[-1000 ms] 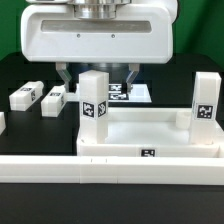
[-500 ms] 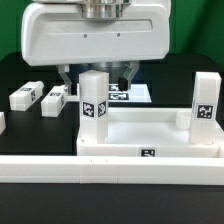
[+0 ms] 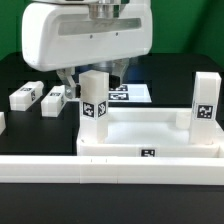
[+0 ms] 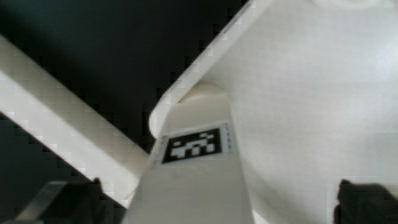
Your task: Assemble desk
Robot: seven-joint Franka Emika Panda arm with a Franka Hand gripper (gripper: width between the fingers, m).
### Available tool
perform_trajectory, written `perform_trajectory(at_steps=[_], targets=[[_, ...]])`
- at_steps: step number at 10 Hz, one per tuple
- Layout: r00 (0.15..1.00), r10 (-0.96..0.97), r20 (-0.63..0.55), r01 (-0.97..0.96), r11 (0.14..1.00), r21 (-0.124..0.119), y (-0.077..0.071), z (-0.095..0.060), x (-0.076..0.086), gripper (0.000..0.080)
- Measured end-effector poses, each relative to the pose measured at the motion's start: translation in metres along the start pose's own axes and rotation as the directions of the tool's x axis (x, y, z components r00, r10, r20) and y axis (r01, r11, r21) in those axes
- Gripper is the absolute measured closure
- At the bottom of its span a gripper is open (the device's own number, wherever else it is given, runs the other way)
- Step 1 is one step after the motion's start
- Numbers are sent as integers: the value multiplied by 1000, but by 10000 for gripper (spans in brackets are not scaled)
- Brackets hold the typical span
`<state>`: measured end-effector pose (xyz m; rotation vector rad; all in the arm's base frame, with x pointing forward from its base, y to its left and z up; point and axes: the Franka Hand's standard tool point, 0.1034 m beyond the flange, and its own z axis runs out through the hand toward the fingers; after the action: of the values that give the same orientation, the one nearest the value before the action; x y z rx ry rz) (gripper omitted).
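The arm [image 3: 85, 35] hangs straight down over the desk top [image 3: 150, 133], above its corner on the exterior view's left, where an upright leg [image 3: 95, 105] stands. The claw [image 3: 94, 74] is spread wide, its fingers [image 4: 365, 196] on either side of that leg and apart from it. A second leg [image 3: 203, 100] stands at the exterior view's right; two loose legs [image 3: 25, 95] lie on the table [image 3: 20, 65]

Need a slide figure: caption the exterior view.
Open tool straddling an upright leg at a desk top corner; second leg upright at another corner, two loose legs lying beside.
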<state>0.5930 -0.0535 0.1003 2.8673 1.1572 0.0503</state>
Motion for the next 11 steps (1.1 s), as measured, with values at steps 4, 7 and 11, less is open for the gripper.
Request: perform_trajectory(at_steps=[4, 7, 11], targets=[[1000, -23, 0, 23, 1000, 0, 1, 0, -1, 511], [1000, 8, 0, -8, 1000, 1, 1, 0, -1, 511], [958, 287, -2, -287, 958, 10, 0, 0, -1, 511]])
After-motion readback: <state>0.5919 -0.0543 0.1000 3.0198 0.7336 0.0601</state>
